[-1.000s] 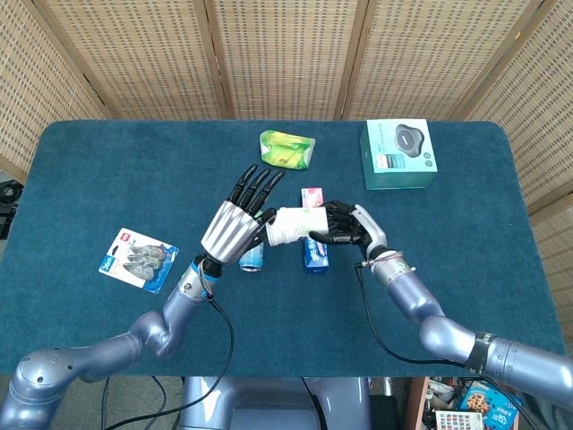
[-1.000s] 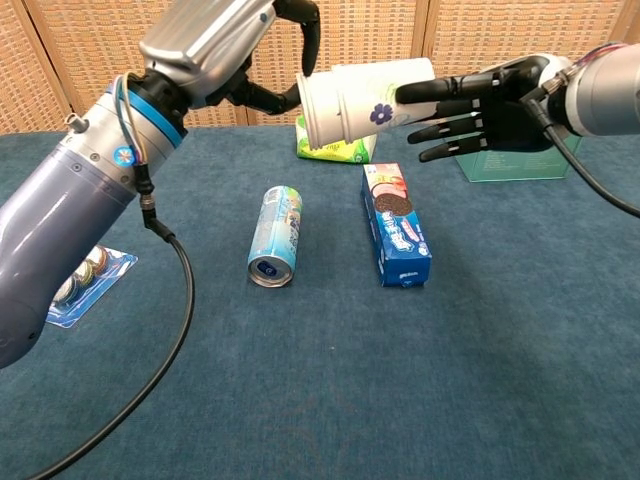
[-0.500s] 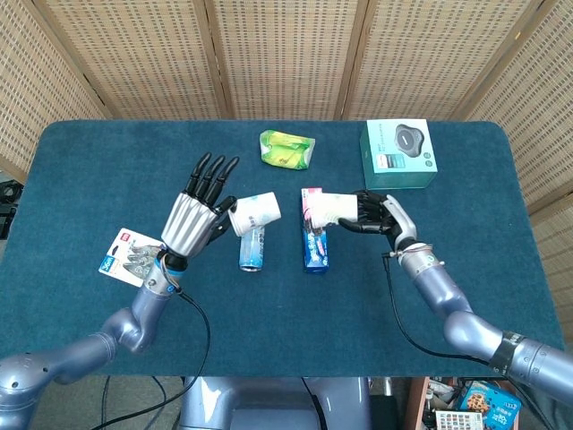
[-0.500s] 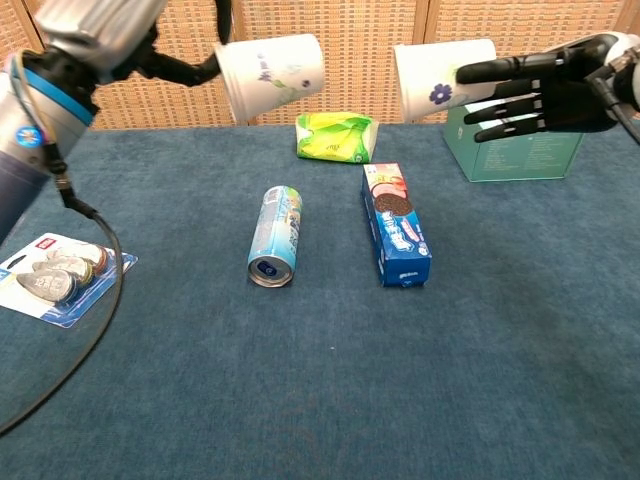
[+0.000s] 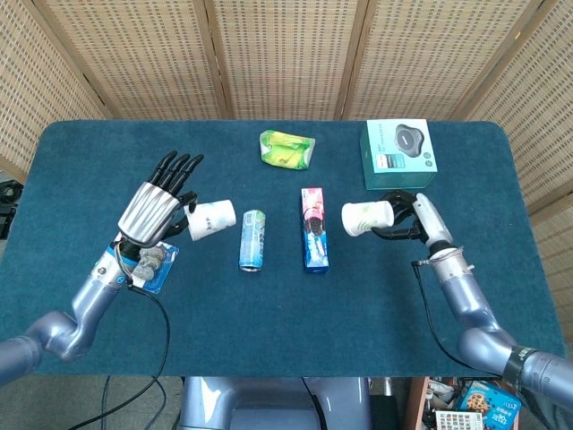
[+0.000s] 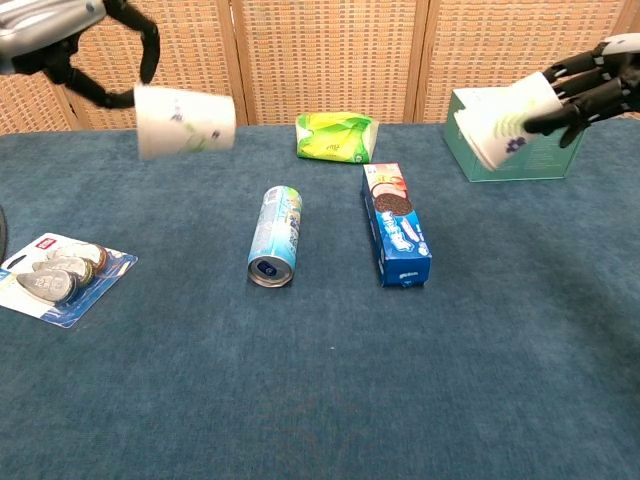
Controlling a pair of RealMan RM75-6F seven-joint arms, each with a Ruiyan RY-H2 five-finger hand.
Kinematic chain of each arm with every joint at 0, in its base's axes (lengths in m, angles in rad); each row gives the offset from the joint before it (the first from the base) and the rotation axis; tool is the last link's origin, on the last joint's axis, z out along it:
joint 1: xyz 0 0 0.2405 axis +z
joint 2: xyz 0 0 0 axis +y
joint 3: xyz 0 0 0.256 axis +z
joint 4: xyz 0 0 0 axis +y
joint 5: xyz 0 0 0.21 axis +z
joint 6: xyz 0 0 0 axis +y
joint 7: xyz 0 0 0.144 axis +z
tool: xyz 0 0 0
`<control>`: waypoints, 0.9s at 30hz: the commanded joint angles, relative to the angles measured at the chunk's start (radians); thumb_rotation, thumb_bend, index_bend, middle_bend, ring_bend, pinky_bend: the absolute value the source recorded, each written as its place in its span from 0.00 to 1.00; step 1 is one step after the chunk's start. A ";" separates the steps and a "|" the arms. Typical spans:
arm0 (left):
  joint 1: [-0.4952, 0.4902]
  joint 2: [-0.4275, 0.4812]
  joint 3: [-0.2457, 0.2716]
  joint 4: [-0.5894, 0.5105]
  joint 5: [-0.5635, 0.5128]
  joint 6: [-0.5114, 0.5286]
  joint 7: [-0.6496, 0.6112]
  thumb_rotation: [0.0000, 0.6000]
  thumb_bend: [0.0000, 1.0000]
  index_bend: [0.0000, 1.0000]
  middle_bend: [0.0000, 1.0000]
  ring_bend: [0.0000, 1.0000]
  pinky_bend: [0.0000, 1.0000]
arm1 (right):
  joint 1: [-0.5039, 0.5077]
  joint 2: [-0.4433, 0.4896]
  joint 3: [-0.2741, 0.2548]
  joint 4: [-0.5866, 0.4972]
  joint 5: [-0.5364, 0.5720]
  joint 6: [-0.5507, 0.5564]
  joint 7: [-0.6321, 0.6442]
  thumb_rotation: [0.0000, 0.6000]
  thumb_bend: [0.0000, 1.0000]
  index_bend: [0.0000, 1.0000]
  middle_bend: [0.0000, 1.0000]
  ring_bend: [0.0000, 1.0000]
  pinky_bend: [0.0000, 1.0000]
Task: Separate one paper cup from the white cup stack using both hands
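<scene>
My left hand [image 5: 152, 210] holds one paper cup [image 5: 212, 219] on its side, the thumb and a fingertip pinching it while the other fingers point straight out past it; in the chest view that cup [image 6: 185, 122] hangs in the air under the curled fingers [image 6: 148, 45]. My right hand [image 5: 414, 215] grips the other cup, also on its side, with its fingers wrapped round the far end, and its open mouth faces my left hand. The two hands are well apart, and the two cups no longer touch. Between and below the fingers of both hands, on the blue table [image 5: 269, 322], lie a drink can [image 5: 252, 239] and a cookie box [image 5: 314, 227]. A teal box [image 5: 399, 154] sits beyond my right fingers, a green packet [image 5: 286, 149] farther back between the hands, and a blister pack [image 6: 55, 278] below my left wrist.
</scene>
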 commanded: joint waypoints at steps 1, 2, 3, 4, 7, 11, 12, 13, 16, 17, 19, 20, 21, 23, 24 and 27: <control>-0.027 0.213 0.043 -0.205 -0.200 -0.284 0.155 1.00 0.48 0.71 0.00 0.00 0.00 | -0.025 -0.056 -0.078 0.100 -0.135 0.102 -0.098 1.00 0.44 0.57 0.61 0.48 0.51; -0.044 0.231 0.043 -0.227 -0.259 -0.331 0.209 1.00 0.48 0.71 0.00 0.00 0.00 | -0.029 -0.077 -0.093 0.135 -0.170 0.127 -0.112 1.00 0.44 0.57 0.61 0.48 0.51; -0.055 0.237 0.044 -0.238 -0.302 -0.355 0.246 1.00 0.48 0.71 0.00 0.00 0.00 | -0.032 -0.093 -0.105 0.163 -0.196 0.143 -0.124 1.00 0.44 0.57 0.61 0.48 0.51; -0.065 0.238 0.044 -0.245 -0.344 -0.374 0.278 1.00 0.48 0.71 0.00 0.00 0.00 | -0.034 -0.106 -0.116 0.189 -0.220 0.157 -0.135 1.00 0.44 0.57 0.61 0.48 0.51; -0.089 0.227 0.047 -0.244 -0.432 -0.404 0.339 1.00 0.48 0.71 0.00 0.00 0.00 | -0.038 -0.130 -0.146 0.243 -0.264 0.173 -0.164 1.00 0.44 0.57 0.61 0.48 0.51; -0.121 0.200 0.054 -0.233 -0.541 -0.425 0.407 1.00 0.49 0.70 0.00 0.00 0.00 | -0.043 -0.149 -0.165 0.290 -0.310 0.197 -0.187 1.00 0.44 0.56 0.58 0.48 0.51; -0.128 0.196 0.056 -0.231 -0.564 -0.429 0.417 1.00 0.49 0.65 0.00 0.00 0.00 | -0.044 -0.151 -0.169 0.297 -0.320 0.202 -0.193 1.00 0.44 0.54 0.55 0.47 0.51; -0.135 0.192 0.058 -0.229 -0.587 -0.431 0.429 1.00 0.49 0.51 0.00 0.00 0.00 | -0.045 -0.152 -0.174 0.302 -0.330 0.206 -0.199 1.00 0.41 0.45 0.46 0.44 0.50; -0.158 0.176 0.063 -0.220 -0.664 -0.431 0.467 1.00 0.48 0.04 0.00 0.00 0.00 | -0.045 -0.143 -0.205 0.324 -0.383 0.213 -0.237 1.00 0.17 0.07 0.09 0.16 0.31; -0.164 0.170 0.062 -0.218 -0.685 -0.430 0.472 1.00 0.48 0.00 0.00 0.00 0.00 | -0.044 -0.136 -0.221 0.332 -0.395 0.205 -0.269 1.00 0.10 0.01 0.02 0.07 0.23; -0.174 0.161 0.058 -0.214 -0.721 -0.425 0.476 1.00 0.46 0.00 0.00 0.00 0.00 | -0.042 -0.122 -0.241 0.337 -0.402 0.200 -0.349 1.00 0.06 0.00 0.00 0.00 0.15; -0.176 0.157 0.054 -0.214 -0.730 -0.418 0.474 1.00 0.44 0.00 0.00 0.00 0.00 | -0.045 -0.117 -0.243 0.334 -0.404 0.214 -0.387 1.00 0.05 0.00 0.00 0.00 0.14; -0.177 0.155 0.050 -0.216 -0.739 -0.410 0.469 1.00 0.42 0.00 0.00 0.00 0.00 | -0.051 -0.114 -0.240 0.321 -0.405 0.238 -0.423 1.00 0.05 0.00 0.00 0.00 0.13; -0.177 0.159 0.047 -0.224 -0.746 -0.399 0.464 1.00 0.41 0.00 0.00 0.00 0.00 | -0.061 -0.107 -0.237 0.299 -0.406 0.266 -0.453 1.00 0.05 0.00 0.00 0.00 0.13; -0.175 0.165 0.043 -0.233 -0.745 -0.385 0.458 1.00 0.41 0.00 0.00 0.00 0.00 | -0.070 -0.097 -0.234 0.275 -0.408 0.286 -0.466 1.00 0.05 0.00 0.00 0.00 0.12; -0.156 0.194 0.033 -0.270 -0.726 -0.347 0.429 1.00 0.40 0.00 0.00 0.00 0.00 | -0.095 -0.063 -0.233 0.210 -0.418 0.330 -0.479 1.00 0.05 0.00 0.00 0.00 0.11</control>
